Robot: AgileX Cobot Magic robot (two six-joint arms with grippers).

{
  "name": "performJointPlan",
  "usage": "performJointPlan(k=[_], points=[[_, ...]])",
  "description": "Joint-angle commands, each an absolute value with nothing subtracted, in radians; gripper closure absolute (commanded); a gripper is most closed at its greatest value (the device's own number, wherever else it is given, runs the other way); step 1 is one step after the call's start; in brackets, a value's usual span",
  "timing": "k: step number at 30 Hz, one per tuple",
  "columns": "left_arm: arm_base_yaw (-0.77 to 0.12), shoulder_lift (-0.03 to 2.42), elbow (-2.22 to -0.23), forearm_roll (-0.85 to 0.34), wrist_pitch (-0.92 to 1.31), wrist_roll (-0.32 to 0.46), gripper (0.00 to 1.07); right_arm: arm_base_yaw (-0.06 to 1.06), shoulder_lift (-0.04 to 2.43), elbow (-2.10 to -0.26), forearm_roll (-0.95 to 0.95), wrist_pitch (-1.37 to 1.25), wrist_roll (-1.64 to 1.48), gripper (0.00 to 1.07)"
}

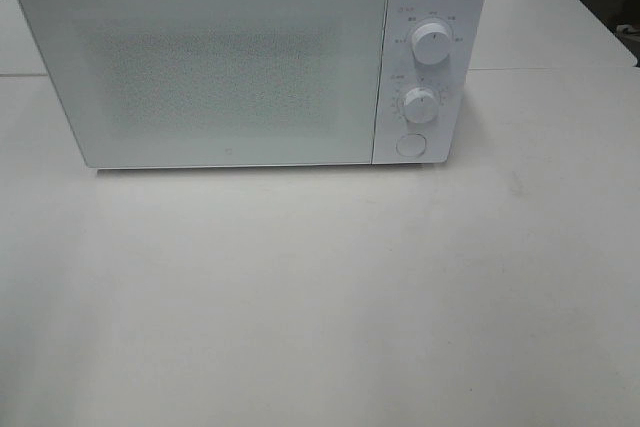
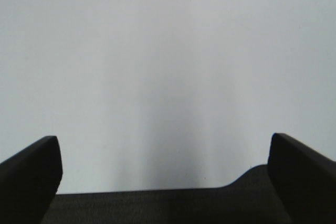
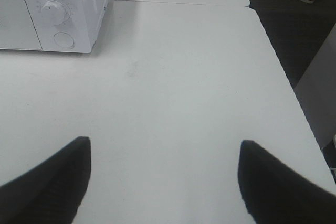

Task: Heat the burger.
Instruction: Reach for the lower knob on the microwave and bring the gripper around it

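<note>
The burger is out of view in all three views. A white microwave (image 1: 250,62) stands at the back of the white table (image 1: 320,297) with its door shut; two knobs and a round button (image 1: 410,145) sit on its right panel. Neither arm shows in the exterior high view. My left gripper (image 2: 163,153) is open over bare white table, its dark fingers (image 2: 31,177) wide apart with nothing between them. My right gripper (image 3: 163,161) is open too, over the table in front of and to the right of the microwave (image 3: 58,9), and it holds nothing.
The table's right edge (image 3: 278,77) runs close beside my right gripper, with dark floor (image 3: 294,30) beyond it. A seam (image 1: 550,69) between two tabletops runs behind the microwave's right side.
</note>
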State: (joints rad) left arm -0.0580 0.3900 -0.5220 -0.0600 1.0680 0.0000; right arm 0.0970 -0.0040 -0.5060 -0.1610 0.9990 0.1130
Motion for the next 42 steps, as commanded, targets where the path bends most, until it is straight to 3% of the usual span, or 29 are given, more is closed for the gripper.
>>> performJointPlan(k=[1, 14, 42], points=[[-0.055, 0.278, -0.517, -0.059, 1.069, 0.000, 0.08, 0.093, -0.031, -0.502, -0.165, 0.998, 0.118, 0.32], [-0.055, -0.028, -0.516, -0.072, 1.067, 0.000, 0.08, 0.093, -0.031, -0.502, -0.165, 0.998, 0.118, 0.32], [-0.055, -0.028, -0.516, -0.071, 1.067, 0.000, 0.08, 0.093, -0.031, -0.502, -0.165, 0.998, 0.118, 0.32]])
